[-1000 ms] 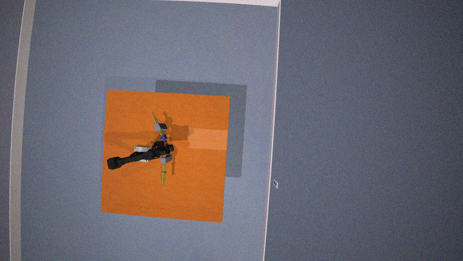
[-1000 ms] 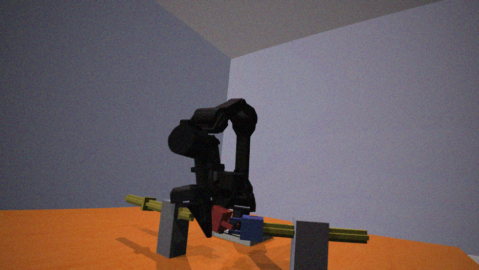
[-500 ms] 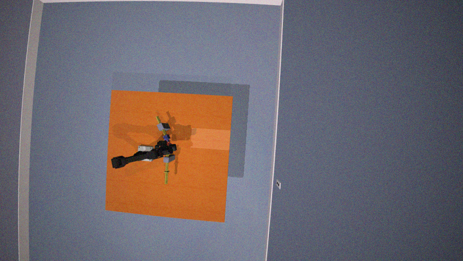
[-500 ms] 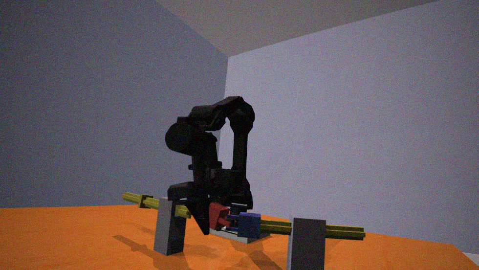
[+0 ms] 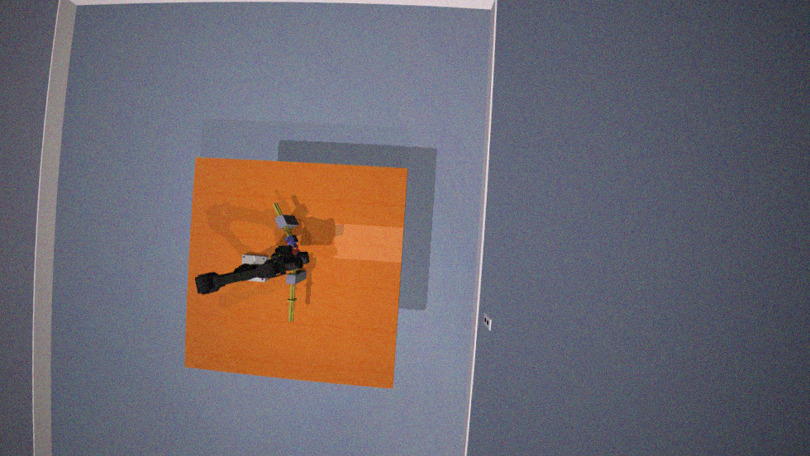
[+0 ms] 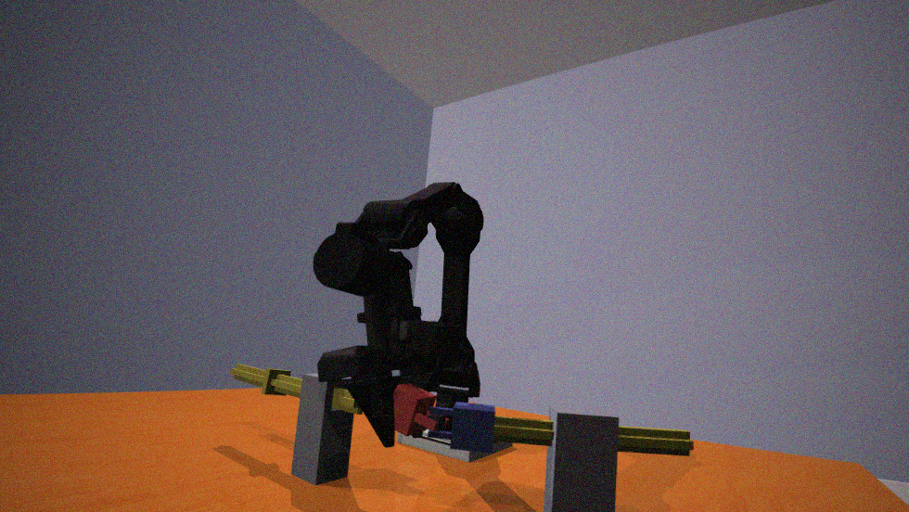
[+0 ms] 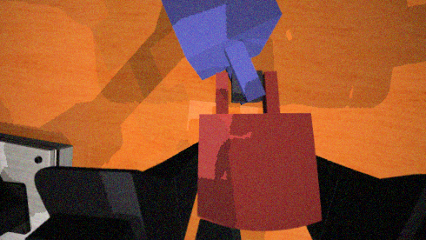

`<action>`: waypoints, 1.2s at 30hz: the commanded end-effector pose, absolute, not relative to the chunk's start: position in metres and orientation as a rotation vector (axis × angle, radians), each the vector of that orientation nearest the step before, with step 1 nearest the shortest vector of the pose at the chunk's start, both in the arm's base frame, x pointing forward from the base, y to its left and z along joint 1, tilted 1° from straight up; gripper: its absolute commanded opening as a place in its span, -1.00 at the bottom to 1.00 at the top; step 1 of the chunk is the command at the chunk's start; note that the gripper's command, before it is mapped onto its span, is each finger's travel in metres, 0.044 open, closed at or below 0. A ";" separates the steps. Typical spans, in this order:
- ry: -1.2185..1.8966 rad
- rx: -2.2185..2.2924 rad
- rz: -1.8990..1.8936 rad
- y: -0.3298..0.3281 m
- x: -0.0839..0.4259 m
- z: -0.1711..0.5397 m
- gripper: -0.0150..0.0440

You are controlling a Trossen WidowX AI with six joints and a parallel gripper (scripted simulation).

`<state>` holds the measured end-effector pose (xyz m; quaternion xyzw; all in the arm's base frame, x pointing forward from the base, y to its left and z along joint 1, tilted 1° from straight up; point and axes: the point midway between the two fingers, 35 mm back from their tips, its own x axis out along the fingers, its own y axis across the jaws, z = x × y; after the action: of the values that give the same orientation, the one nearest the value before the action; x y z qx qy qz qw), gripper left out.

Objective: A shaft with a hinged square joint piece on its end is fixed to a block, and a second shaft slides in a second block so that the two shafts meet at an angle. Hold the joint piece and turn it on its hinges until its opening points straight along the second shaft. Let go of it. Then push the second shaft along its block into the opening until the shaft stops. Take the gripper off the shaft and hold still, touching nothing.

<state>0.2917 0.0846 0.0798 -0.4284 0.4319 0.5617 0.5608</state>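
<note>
The red joint piece [image 5: 295,250] [image 6: 410,410] [image 7: 259,171] sits near ctr. of the desk [image 5: 340,328] [image 6: 159,445] [image 7: 348,135], on the hinge of the blue yoke [image 5: 291,241] [image 6: 473,426] [image 7: 222,35]. In the wrist view its long axis runs approx. vert.: hinge arms up, wide end toward the bottom. In the ext. view the wide end faces L, toward the second shaft [image 5: 291,311] [image 6: 346,401], whose tip is short of it. That shaft runs approx. vert. in the top view's lower part; the first shaft [image 5: 277,209] [image 6: 655,440] slants to upper L. The gripper [image 5: 293,259] [image 6: 388,426] [image 7: 239,148] is at the red piece, w/ fingers apart, one each side, not clamped.
</note>
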 end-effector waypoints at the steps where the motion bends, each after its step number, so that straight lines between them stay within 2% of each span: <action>1: 1.017 -1.010 1.323 0.085 0.292 0.080 0.63; 5: 1.017 -1.010 1.323 0.085 0.292 0.080 0.99; 6: 1.017 -1.010 1.323 0.085 0.292 0.080 1.00; 17: 1.021 -1.014 1.321 0.085 0.292 0.080 1.00; 36: 1.339 -1.366 1.108 0.088 0.291 0.109 1.00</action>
<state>0.2916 0.0895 0.1100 -0.5482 0.5313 0.4548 0.4585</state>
